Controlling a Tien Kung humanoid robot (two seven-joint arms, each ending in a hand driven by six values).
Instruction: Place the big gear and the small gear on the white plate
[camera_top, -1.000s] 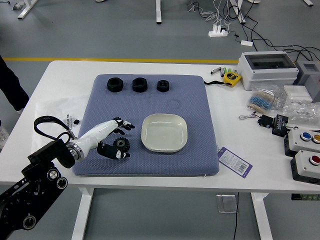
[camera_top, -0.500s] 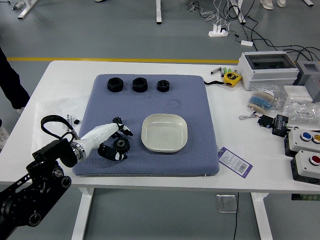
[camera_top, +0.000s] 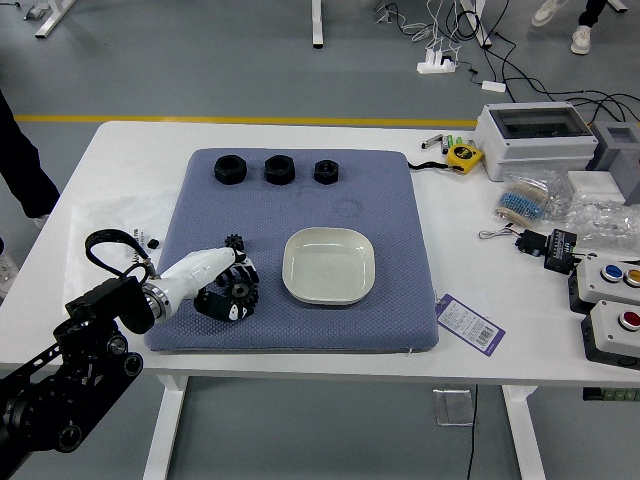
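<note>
Black and toothed, with a paler ring at its centre, the big gear (camera_top: 239, 291) was over the blue-grey mat (camera_top: 390, 222) to the left of the white plate (camera_top: 328, 265), with the fingers of my left hand (camera_top: 203, 270) closed around it, partly covering its teeth. The small gear (camera_top: 234, 242), just as black and toothed, lay at the far side of my fingers. I counted two gears, one plate and one mat on the white table (camera_top: 112, 170), plus three black nut-like pieces (camera_top: 279, 171) in a row near the mat's far edge.
</note>
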